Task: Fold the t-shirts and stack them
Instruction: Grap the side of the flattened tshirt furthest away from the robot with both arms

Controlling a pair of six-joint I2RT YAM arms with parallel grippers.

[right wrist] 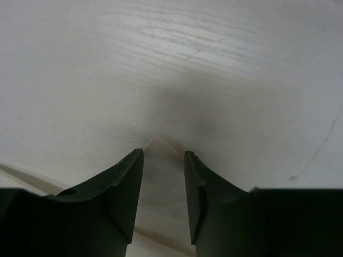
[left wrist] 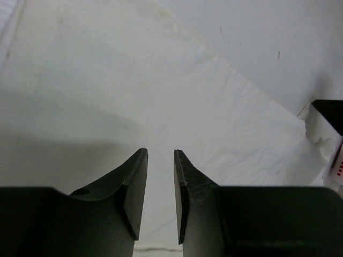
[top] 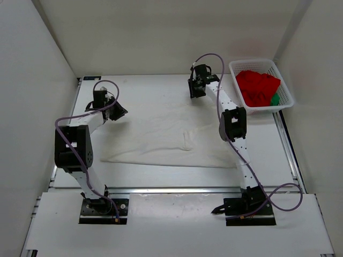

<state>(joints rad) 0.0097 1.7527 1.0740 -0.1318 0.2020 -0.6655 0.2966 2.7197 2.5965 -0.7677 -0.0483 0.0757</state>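
Cream shirt (top: 171, 136): plain off-white cloth, spread wide and flat over the middle of the tabletop, long side running left to right.
Cream shirt surface: lightly wrinkled, with a raised crease near its centre; its near hem lies closest to the near edge.
Red shirt (top: 257, 87): bright red, crumpled in a heap, in the basket (top: 252, 61) at the far right corner.
Green shirt (top: 275, 99): only a small patch shows, at the near right of the red heap, in the same basket.
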